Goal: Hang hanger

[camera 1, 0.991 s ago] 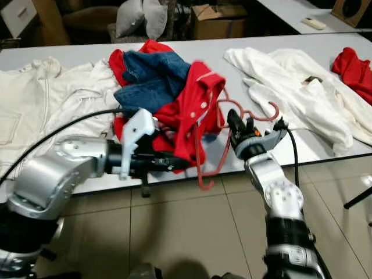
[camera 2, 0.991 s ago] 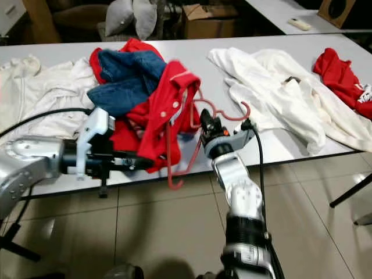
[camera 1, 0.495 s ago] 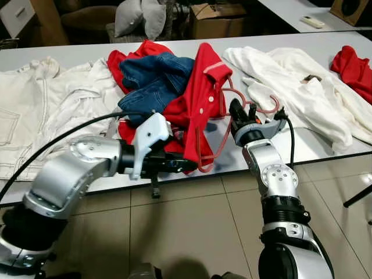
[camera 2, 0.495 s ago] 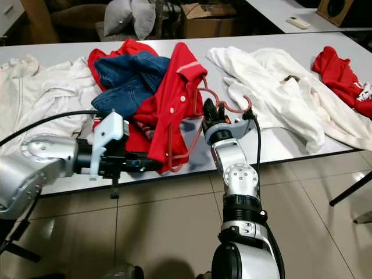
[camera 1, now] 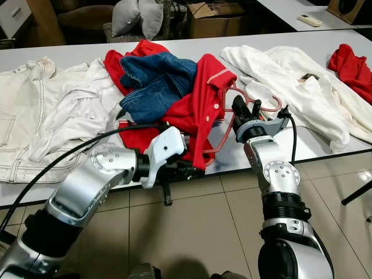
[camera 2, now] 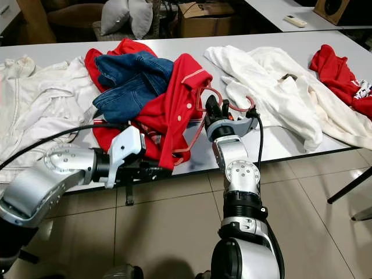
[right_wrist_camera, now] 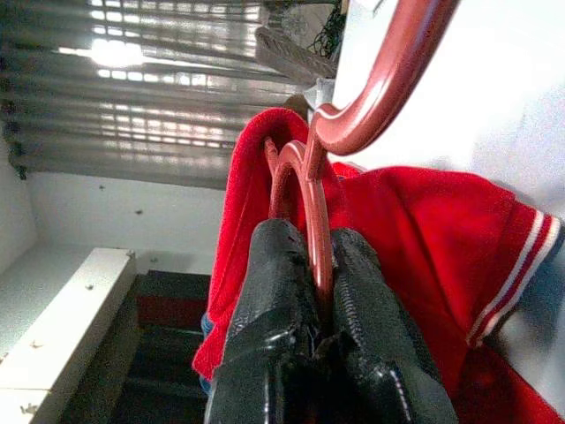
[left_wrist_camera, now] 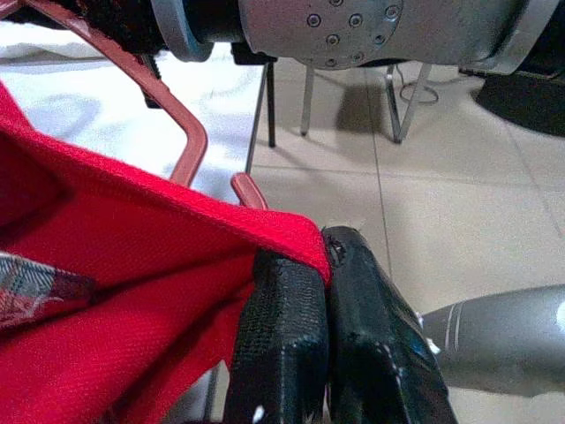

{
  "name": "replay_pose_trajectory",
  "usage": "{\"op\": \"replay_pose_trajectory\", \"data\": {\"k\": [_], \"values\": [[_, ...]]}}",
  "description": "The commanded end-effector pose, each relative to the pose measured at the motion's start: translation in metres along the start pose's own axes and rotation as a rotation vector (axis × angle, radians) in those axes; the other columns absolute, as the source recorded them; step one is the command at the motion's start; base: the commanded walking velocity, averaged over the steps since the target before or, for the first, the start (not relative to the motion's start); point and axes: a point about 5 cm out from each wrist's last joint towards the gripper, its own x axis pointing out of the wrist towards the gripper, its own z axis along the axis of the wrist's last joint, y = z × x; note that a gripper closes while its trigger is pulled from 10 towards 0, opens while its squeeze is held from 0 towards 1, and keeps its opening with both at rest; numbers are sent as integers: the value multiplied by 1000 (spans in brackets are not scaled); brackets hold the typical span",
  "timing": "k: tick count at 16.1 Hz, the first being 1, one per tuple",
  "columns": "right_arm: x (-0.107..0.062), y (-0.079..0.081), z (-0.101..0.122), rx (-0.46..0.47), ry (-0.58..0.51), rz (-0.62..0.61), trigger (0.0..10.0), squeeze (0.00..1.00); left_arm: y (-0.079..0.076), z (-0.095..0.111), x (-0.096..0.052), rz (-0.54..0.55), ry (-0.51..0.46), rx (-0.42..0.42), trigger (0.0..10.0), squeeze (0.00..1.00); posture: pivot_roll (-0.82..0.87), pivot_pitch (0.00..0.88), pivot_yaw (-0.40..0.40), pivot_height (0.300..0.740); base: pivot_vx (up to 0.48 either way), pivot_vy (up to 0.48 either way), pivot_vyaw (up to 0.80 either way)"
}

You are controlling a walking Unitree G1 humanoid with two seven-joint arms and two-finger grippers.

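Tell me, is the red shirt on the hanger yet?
Partly on. One end of the red hanger sits inside the red shirt, the other end and hook still outside. The right gripper pinches the hanger; the left gripper pinches the hem.

A red shirt [camera 1: 206,99] with white-striped trim is seen partly on a dull red hanger [camera 1: 250,103]. Blue jeans [camera 1: 154,78], white clothes [camera 1: 290,75], a grey table [camera 1: 325,40] and beige tiles [camera 1: 192,232] are seen.
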Motion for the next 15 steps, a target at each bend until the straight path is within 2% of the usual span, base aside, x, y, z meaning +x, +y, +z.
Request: {"op": "replay_pose_trajectory", "data": {"k": [1,3,6,9,11,12,14,15], "values": [[14,33,-26,129,-15,87,10000,0,-20,1,10,-123,-17,-6,0,0,92,82,-8,740,0,0,0],[19,32,-26,150,-35,77,10000,0,-29,3,11,-177,-52,-47,0,0,96,85,-12,740,0,0,0],[26,36,-29,189,-50,74,10000,0,-32,-1,18,-177,-45,-57,0,0,98,85,-14,740,0,0,0],[33,42,-30,213,-77,71,10000,0,-34,3,25,-198,-54,-52,0,0,99,85,-14,740,0,0,0],[39,51,-31,240,-83,86,10000,0,-36,0,32,-205,-20,-22,0,0,97,85,-14,740,0,0,0],[41,53,-33,222,-72,89,10000,0,-36,1,35,-199,-25,-16,0,0,94,84,-14,740,0,0,0],[42,56,-44,103,-14,91,10000,0,-33,12,36,-177,-91,-30,0,0,93,85,-15,740,0,0,0],[40,53,-56,-5,48,89,10000,0,-26,22,32,-147,-153,-46,0,0,93,84,-18,740,0,0,0]]}}
